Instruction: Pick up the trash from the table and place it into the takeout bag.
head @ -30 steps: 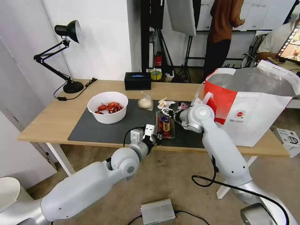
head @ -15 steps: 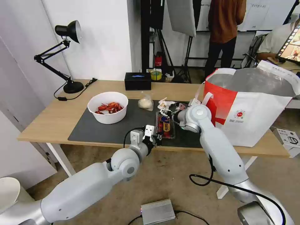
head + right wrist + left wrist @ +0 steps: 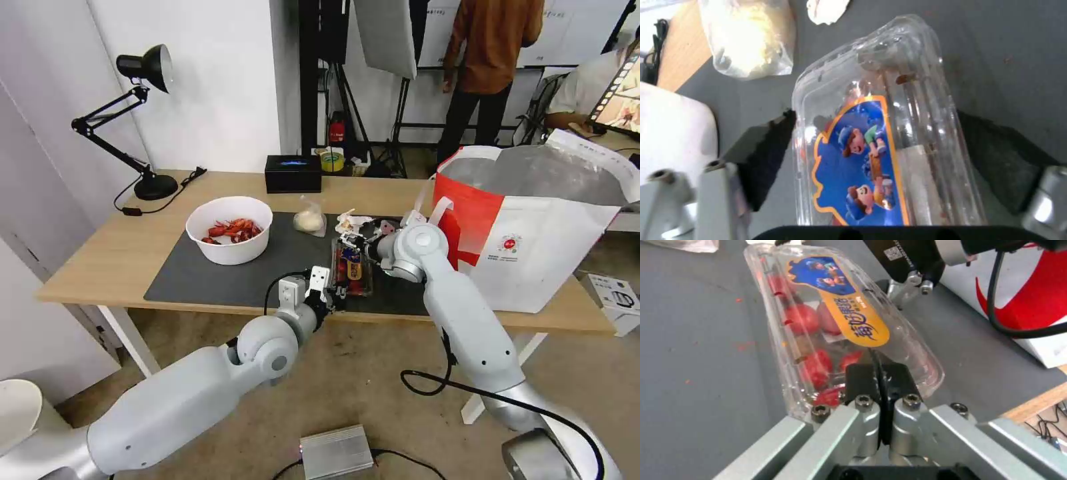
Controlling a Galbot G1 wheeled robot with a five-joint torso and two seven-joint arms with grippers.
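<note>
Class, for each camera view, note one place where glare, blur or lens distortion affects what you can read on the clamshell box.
Head view: the wide lens bows the wall edges, and the clamshell box is too small to read. Left wrist view: the label is sharp, while the left gripper, shut on the box's rim, is soft. Right wrist view: glare streaks the lid; the right gripper straddles it, blurred.

the light-wood table (image 3: 120, 257) is carrying a dark grey mat (image 3: 220, 277) along its front edge, a black lamp (image 3: 150, 180) at the back left corner, a black box (image 3: 293, 172) at the back edge, and the takeout bag (image 3: 533, 253) at its right end.
</note>
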